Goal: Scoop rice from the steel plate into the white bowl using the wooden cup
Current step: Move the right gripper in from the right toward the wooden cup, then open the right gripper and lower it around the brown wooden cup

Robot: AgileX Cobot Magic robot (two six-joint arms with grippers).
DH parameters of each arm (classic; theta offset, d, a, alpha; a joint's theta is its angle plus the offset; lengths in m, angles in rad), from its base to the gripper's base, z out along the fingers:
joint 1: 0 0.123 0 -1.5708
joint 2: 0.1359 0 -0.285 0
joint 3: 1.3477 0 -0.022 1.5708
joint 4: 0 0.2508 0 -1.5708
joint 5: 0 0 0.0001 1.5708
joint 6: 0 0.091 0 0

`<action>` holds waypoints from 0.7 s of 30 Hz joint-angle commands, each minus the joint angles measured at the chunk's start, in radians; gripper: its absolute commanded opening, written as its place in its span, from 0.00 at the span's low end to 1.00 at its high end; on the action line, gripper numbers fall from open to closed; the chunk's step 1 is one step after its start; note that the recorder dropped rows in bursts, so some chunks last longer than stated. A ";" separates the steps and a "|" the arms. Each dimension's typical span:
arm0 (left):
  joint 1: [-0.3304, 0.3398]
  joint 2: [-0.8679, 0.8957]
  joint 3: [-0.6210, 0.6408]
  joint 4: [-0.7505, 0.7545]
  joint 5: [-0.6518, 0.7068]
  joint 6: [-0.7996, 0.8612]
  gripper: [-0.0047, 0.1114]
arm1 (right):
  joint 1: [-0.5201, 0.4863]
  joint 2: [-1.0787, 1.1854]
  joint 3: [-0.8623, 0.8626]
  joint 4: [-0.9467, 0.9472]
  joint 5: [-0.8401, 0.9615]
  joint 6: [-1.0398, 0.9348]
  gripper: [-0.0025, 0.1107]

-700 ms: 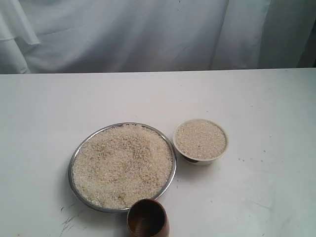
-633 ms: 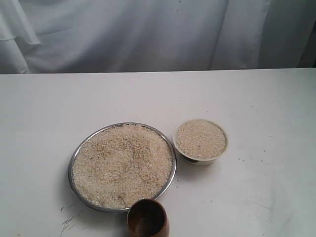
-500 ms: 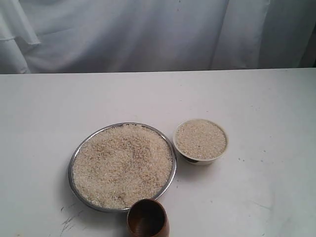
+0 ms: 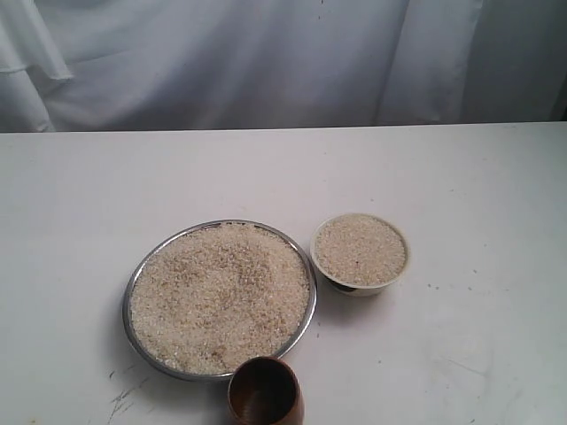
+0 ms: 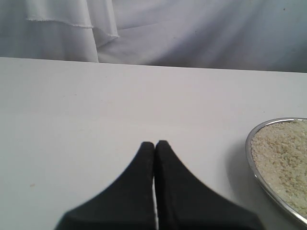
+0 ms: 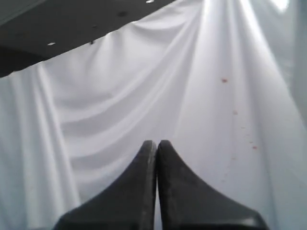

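The left pincer (image 5: 154, 143) has its two dark fingers pressed together with nothing between them, well above the bare surface (image 4: 461, 195), with the edge of the steel plate (image 5: 249, 148) off to one side in its own view. The right pincer (image 6: 157, 143) is likewise pressed shut and empty, and points at the hanging white cloth (image 6: 120, 96) rather than at any dish. Neither shows in the exterior view, so the step in hand looks like the first one, taking up the wooden cup (image 4: 265, 394). To do it well, a pincer should spread wide before it comes down, close on the cup's rounded wall fairly low so the smooth wood does not slip, and keep the mouth level; a nudge could tip the cup onto the plate. The cup stands upright at the near edge of the exterior view, just beside the plate's near rim, and its dark inside looks empty, though its base is cut off. The steel plate (image 4: 129, 297) carries a broad, shallow heap of rice (image 4: 221, 297) that reaches nearly to its rim all round. The white bowl (image 4: 354, 287) sits just beside the plate on the right and is already almost brimful of grains, so there is little room and any pour should be small and slow.
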 commanded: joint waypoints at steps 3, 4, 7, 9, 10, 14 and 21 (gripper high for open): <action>-0.003 -0.004 0.005 0.001 -0.014 0.000 0.04 | 0.004 0.394 -0.180 -0.665 -0.227 0.234 0.02; -0.003 -0.004 0.005 0.001 -0.014 0.000 0.04 | 0.004 0.453 -0.182 -0.728 -0.303 0.217 0.02; -0.003 -0.004 0.005 0.001 -0.014 0.000 0.04 | 0.009 0.616 -0.165 -0.794 -0.445 0.151 0.02; -0.003 -0.004 0.005 0.001 -0.014 0.000 0.04 | 0.034 0.717 -0.136 -0.775 -0.445 0.084 0.02; -0.003 -0.004 0.005 0.001 -0.014 0.000 0.04 | 0.047 0.752 -0.124 -0.763 -0.445 0.046 0.02; -0.003 -0.004 0.005 0.001 -0.014 0.000 0.04 | 0.110 0.877 -0.103 -0.760 -0.445 -0.109 0.02; -0.003 -0.004 0.005 0.001 -0.014 0.000 0.04 | 0.178 0.921 -0.101 -0.905 -0.366 -0.190 0.02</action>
